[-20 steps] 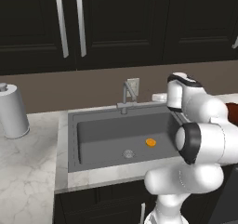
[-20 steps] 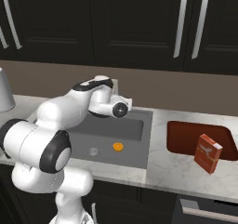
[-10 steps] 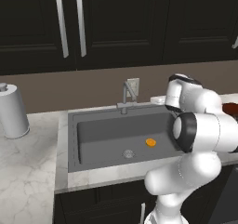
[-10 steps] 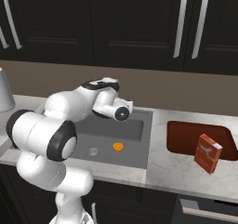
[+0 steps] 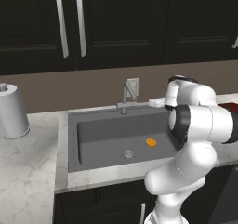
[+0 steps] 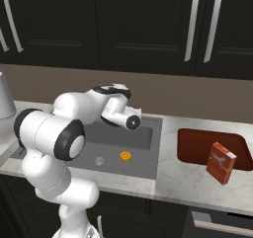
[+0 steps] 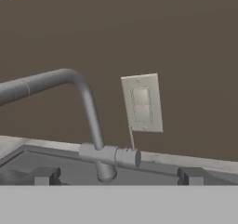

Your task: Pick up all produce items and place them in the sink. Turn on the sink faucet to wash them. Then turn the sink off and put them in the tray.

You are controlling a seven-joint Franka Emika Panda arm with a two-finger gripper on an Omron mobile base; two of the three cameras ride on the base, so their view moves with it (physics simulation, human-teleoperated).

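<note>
The produce item, a small bright orange piece [image 5: 150,142] [image 6: 125,156], lies on the floor of the dark grey sink [image 5: 64,144] [image 6: 153,150], just right of the round drain [image 5: 128,153]. The sink faucet [image 5: 127,95] [image 7: 91,110] stands at the sink's back rim with its spout pointing left in the hand view. My gripper [image 7: 118,176] faces the faucet's base from close by, open, fingertips [image 7: 44,175] wide apart with nothing between them. The dark red tray [image 6: 196,146] sits on the counter right of the sink.
A white wall outlet plate [image 7: 142,103] hangs just behind the faucet. A red-orange box [image 6: 221,162] stands on the counter in front of the tray. A grey canister [image 5: 12,111] stands on the marble counter far left. Dark cabinets with long handles hang above.
The arm's elbow has swung up and outward while the hand stayed near the faucet, edging slightly closer. The orange piece has not moved and the gripper stayed open.
</note>
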